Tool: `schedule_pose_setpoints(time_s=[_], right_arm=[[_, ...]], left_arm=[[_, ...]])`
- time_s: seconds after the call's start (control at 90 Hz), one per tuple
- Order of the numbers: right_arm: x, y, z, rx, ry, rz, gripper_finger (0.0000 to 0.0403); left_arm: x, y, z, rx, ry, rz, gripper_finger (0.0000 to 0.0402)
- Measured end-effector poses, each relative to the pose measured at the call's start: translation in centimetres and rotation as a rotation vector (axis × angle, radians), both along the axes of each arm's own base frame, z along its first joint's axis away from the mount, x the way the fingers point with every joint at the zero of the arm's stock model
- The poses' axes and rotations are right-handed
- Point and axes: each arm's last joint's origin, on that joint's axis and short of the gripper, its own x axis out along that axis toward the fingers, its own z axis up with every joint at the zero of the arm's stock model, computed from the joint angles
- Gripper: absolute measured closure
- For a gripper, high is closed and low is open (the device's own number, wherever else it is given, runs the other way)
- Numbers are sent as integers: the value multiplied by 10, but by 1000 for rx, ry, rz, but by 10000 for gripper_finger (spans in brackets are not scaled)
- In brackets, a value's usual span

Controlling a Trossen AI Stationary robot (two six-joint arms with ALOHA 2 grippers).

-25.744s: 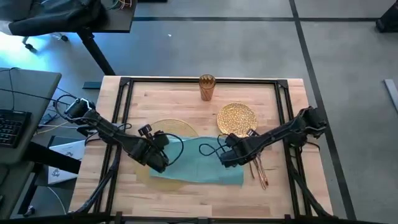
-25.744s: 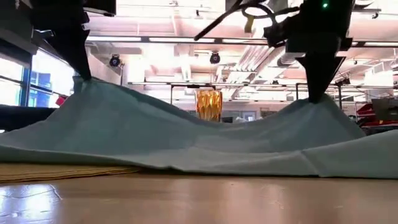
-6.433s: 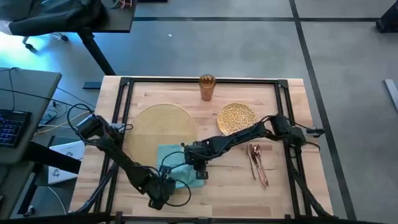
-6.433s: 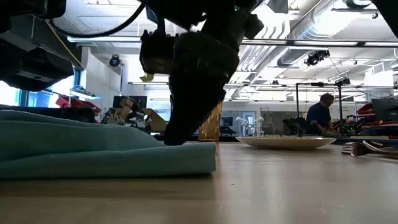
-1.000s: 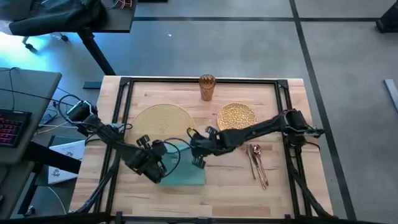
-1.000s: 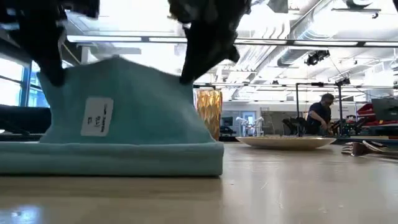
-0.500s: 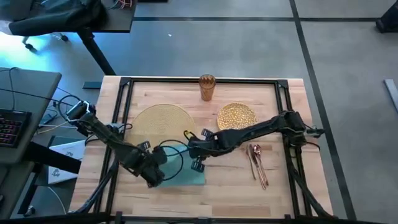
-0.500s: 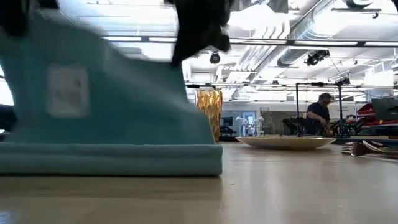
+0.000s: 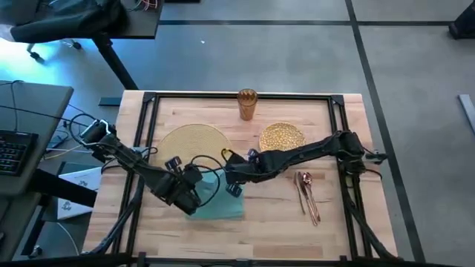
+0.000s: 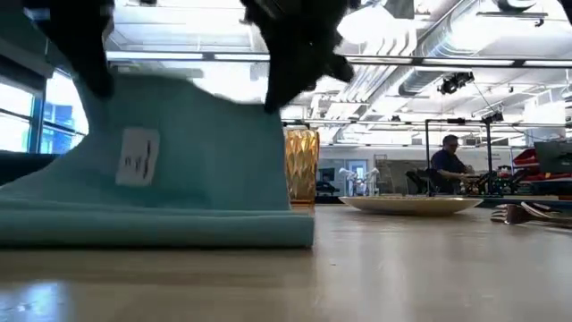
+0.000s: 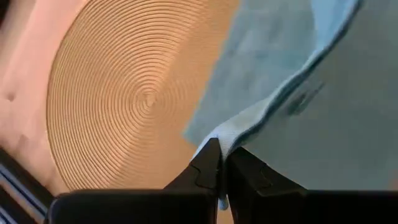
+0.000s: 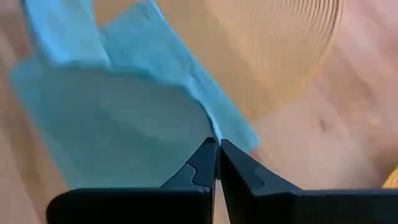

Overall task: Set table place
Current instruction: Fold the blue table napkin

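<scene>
We are lifting the soft teal napkin (image 9: 220, 199) by two edges above the butcher-block table (image 9: 260, 230): our left gripper (image 11: 221, 167) is pinching one corner, our right gripper (image 12: 216, 155) another. It is hanging folded, just beside the ribbed round placemat (image 9: 194, 142).

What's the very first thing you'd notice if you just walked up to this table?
The teal napkin stands out: both grippers, left and right, pinch an edge and lift part of it above the table's near middle, while the rest lies folded on the wood. Just behind it lies the round pale-gold placemat, with the amber cup at the far edge.
</scene>
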Motion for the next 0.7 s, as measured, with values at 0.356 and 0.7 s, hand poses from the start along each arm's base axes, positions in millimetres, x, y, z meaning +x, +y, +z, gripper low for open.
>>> schedule_pose_setpoints(time_s=[0.356,0.7], right_arm=[[-4,17,19,111,24,-8,403],[-4,20,55,92,-38,-27,403]], left_arm=[[-3,3,-19,-21,36,-19,402],[-4,-5,-11,-6,11,-54,402]])
